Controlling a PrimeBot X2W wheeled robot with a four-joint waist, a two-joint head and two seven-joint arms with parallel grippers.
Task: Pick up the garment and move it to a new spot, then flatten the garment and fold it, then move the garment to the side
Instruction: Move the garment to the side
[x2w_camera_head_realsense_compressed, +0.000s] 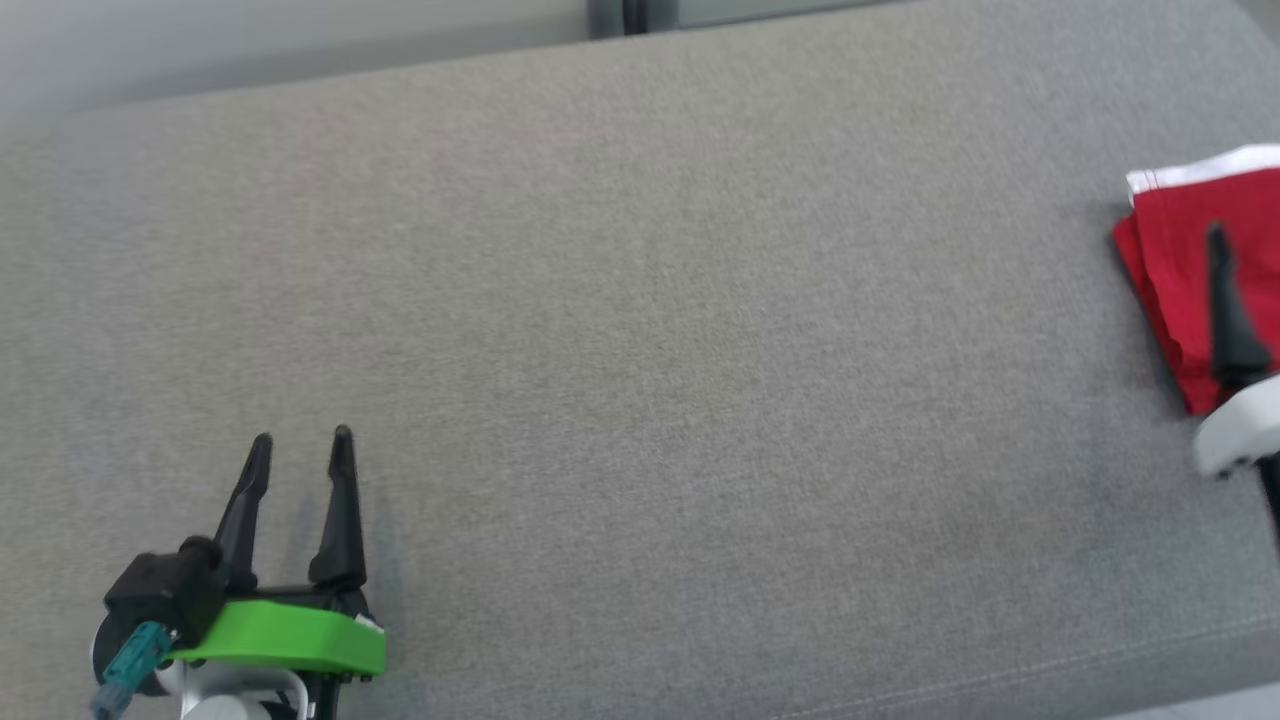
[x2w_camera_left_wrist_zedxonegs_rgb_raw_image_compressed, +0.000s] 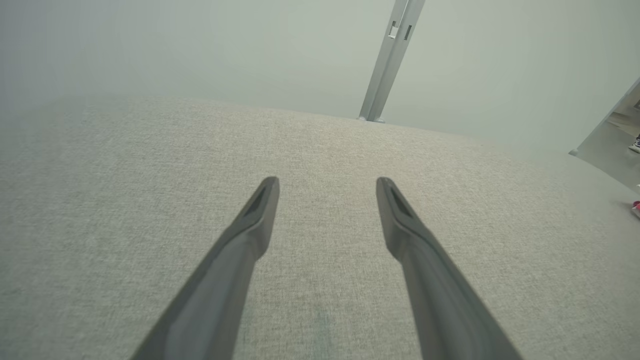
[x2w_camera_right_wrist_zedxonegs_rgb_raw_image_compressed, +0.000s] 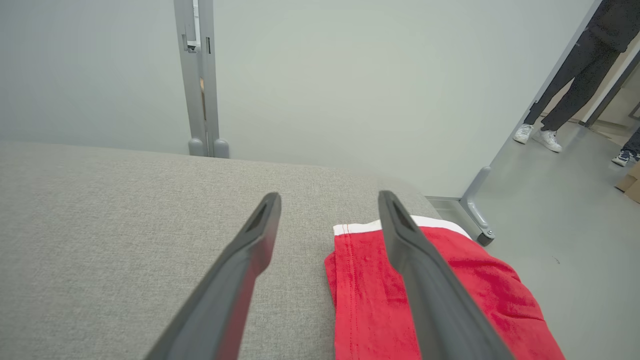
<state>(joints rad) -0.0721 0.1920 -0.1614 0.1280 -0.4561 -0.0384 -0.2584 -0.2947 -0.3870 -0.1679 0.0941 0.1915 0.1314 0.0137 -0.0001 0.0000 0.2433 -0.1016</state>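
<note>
Grey cushion (x2w_camera_head_realsense_compressed: 640, 350) bears one red garment (x2w_camera_head_realsense_compressed: 1170, 270), seemingly folded; left tool (x2w_camera_head_realsense_compressed: 301, 437) and right tool (x2w_camera_right_wrist_zedxonegs_rgb_raw_image_compressed: 328, 195) both gape empty.

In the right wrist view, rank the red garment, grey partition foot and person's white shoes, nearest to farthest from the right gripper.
From the right gripper:
1. red garment, beneath one finger.
2. grey partition foot, on the floor past the cushion.
3. white shoes, far back on the right.
</note>
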